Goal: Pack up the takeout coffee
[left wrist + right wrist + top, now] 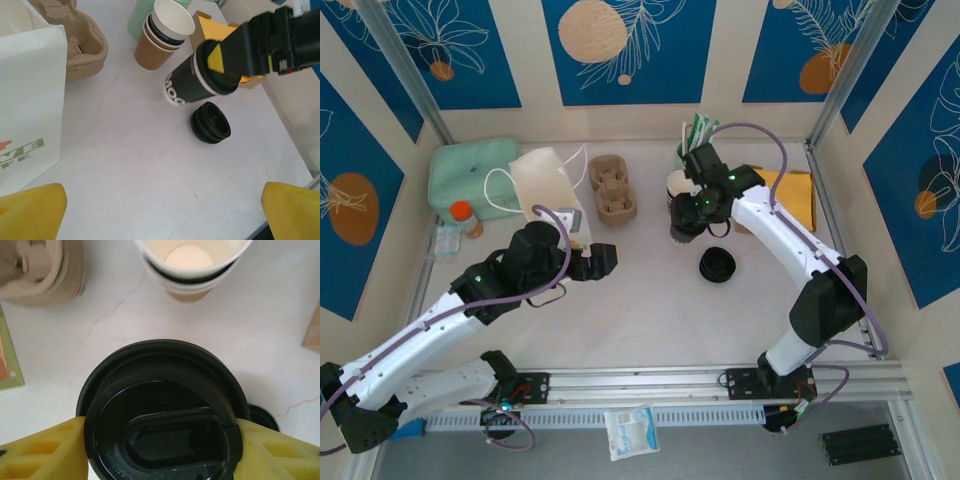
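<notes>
The takeout coffee point(192, 80) is a dark cup with white lettering and a round black lid point(160, 410). It hangs tilted above the table at the back right point(684, 226), its base pointing down and left. My right gripper point(160, 450) is shut on it at the lid end, with a yellow finger point(40, 452) pressed against each side of the lid. My left gripper point(162, 210) is open over bare table to the left of the cup, its yellow fingertips point(30, 210) wide apart with nothing between them.
A nested stack of lidless paper cups point(162, 35) stands just behind the held cup. Loose black lids point(211, 122) lie below it. A white paper bag point(545, 185) and a cardboard cup carrier point(612, 188) are at the back left. A brown cardboard box lies at the right.
</notes>
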Motion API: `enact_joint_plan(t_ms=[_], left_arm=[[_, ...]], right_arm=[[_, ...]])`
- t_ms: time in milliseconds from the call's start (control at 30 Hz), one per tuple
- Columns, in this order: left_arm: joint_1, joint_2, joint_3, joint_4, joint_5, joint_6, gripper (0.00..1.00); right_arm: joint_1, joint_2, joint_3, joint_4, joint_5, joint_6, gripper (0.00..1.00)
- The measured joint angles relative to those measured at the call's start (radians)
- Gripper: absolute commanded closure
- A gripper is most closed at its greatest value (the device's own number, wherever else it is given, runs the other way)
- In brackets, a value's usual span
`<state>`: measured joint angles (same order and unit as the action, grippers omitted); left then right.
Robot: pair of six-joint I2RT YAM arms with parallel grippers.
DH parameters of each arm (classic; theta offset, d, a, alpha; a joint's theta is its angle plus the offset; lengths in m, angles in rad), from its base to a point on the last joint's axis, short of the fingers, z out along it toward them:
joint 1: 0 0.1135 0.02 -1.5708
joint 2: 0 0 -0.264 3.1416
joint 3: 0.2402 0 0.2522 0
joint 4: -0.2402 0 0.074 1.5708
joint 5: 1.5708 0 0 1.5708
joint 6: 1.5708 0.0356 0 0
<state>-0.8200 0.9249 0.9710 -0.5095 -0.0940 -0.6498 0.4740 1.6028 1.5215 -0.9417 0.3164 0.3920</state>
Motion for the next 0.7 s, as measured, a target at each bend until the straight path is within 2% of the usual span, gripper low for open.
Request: enact_joint_plan(t_ms=[267,700], left_arm=[[0.0,0.001,0.0,0.0,0.009,0.0,0.01],[0.0,0.008,0.0,0.0,0.015,0.0,0.01]], right_arm=[[-0.103,0.053,0.043,0.013,-0.005,-0.023,0.38],[-0.177,0.156,0.041,0.034,-0.005,-0.045,0.37]])
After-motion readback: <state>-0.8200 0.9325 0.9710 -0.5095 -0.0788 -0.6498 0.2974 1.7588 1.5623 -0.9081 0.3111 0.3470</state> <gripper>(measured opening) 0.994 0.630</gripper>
